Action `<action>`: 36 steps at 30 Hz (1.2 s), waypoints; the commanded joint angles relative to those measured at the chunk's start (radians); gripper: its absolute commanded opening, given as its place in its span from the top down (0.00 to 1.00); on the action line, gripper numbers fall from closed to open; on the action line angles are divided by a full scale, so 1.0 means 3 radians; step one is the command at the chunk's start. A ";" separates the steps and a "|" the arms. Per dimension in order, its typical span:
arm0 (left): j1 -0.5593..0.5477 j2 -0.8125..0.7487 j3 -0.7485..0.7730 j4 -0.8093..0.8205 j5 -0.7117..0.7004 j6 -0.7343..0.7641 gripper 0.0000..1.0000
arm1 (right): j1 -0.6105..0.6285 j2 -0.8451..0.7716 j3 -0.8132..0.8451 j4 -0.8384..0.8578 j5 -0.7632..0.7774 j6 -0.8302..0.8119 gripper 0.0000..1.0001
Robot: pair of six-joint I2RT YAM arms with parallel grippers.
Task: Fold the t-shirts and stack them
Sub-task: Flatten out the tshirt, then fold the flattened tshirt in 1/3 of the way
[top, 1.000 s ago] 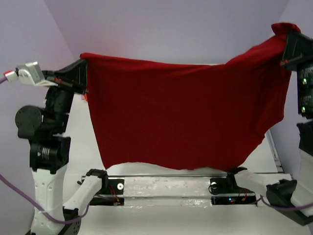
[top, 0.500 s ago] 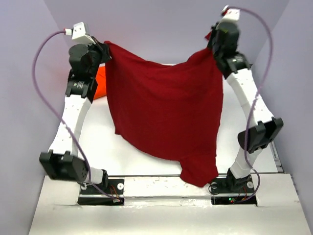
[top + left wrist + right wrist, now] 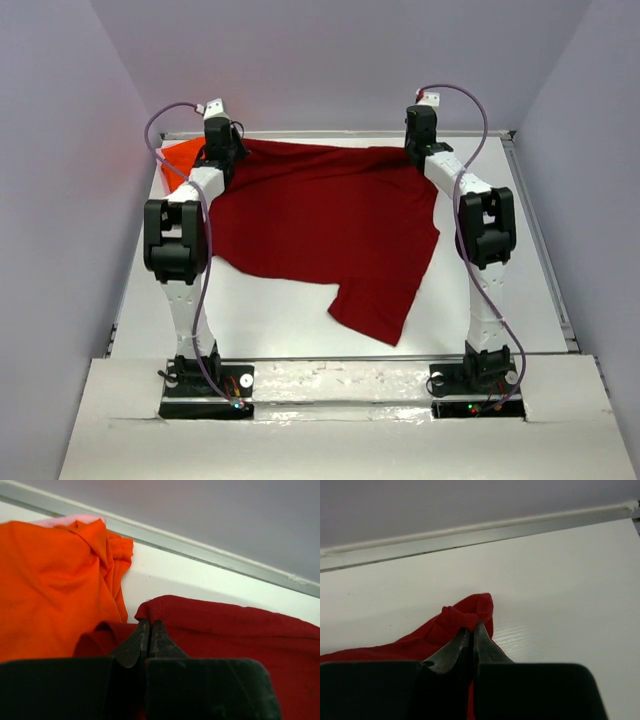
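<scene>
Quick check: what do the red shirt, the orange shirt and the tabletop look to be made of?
The red shirt looks like soft matte knit cloth, likely cotton jersey: it lies limp and bunches into folds at its far corners. The orange shirt looks like similar matte cloth, creased and gathered. The tabletop is a hard, smooth white board with a faint sheen, perhaps laminate.

Spread t-shirt (image 3: pixel 320 225): lay on the surface (image 3: pixel 270 320), covering its far middle from left to right, one flap reaching toward the near right. Bunched t-shirt (image 3: pixel 178 160): lay at the far left corner, left of and touching the spread t-shirt's far left edge.
</scene>
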 commanded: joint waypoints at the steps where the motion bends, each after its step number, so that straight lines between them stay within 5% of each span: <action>1: 0.0015 0.0171 0.0394 0.0367 0.0010 0.0083 1.00 | -0.0122 0.0183 0.0231 0.0364 -0.0043 0.0051 1.00; 11: 0.0040 0.0483 0.0487 0.0393 0.0153 0.0119 1.00 | -0.0122 0.0296 0.0324 0.0241 -0.0354 0.0102 1.00; 36: 0.0132 -0.0739 -0.1012 0.0352 0.0133 -0.0070 1.00 | -0.0061 -0.1448 -0.1691 0.0037 -0.0513 0.0598 1.00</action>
